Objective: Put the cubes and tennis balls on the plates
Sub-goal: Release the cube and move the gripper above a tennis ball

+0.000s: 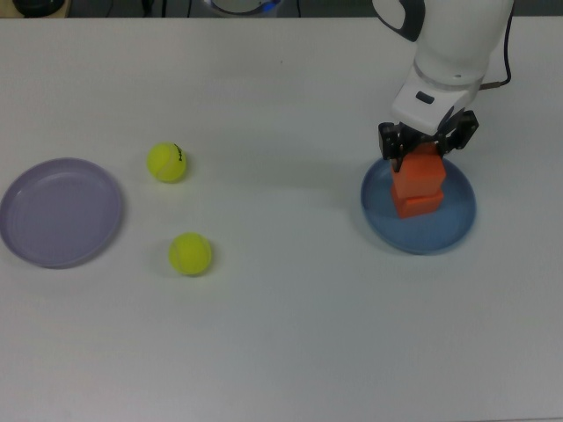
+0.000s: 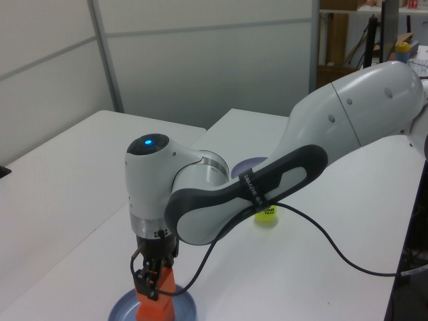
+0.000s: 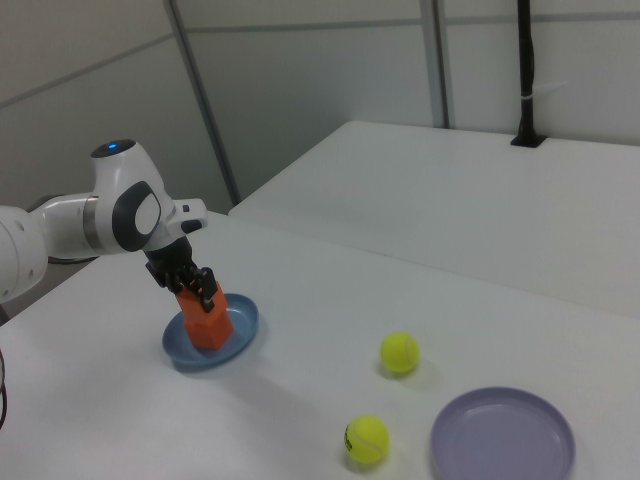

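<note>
My gripper (image 1: 422,151) is shut on an orange cube (image 1: 420,174), held over the blue plate (image 1: 456,223) at the top view's right. This cube rests on or just above a second orange cube (image 1: 420,206) lying on that plate; I cannot tell if they touch. In the right view the two cubes (image 3: 208,318) look stacked on the blue plate (image 3: 244,326). Two tennis balls (image 1: 166,163) (image 1: 190,253) lie on the table. The purple plate (image 1: 60,211) sits empty at the top view's left.
The arm's white body (image 2: 200,180) arches over the table in the left view and hides most of the purple plate there. A black cable (image 2: 321,234) trails from the arm. One tennis ball (image 2: 266,215) shows behind the arm.
</note>
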`<move>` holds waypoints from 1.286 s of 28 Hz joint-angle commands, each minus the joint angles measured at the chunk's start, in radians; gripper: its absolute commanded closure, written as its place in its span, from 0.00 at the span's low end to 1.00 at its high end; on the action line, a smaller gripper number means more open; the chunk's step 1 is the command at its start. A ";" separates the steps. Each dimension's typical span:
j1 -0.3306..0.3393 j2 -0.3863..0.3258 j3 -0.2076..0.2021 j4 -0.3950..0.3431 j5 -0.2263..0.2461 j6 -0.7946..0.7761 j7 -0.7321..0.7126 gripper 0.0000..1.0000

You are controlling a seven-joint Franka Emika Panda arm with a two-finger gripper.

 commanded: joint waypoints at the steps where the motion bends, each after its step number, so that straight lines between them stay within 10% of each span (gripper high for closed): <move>1: 0.000 0.013 0.011 -0.009 -0.023 0.023 0.028 1.00; 2: 0.000 0.016 0.011 -0.009 -0.024 0.021 0.027 0.93; 3: 0.003 0.018 0.013 -0.010 -0.038 0.020 0.022 0.34; 4: 0.007 0.018 0.013 -0.012 -0.046 0.015 0.021 0.00; 20: -0.017 -0.123 -0.004 0.001 -0.027 -0.099 0.019 0.00; 36: -0.236 -0.194 -0.217 -0.044 0.154 -0.134 -0.037 0.00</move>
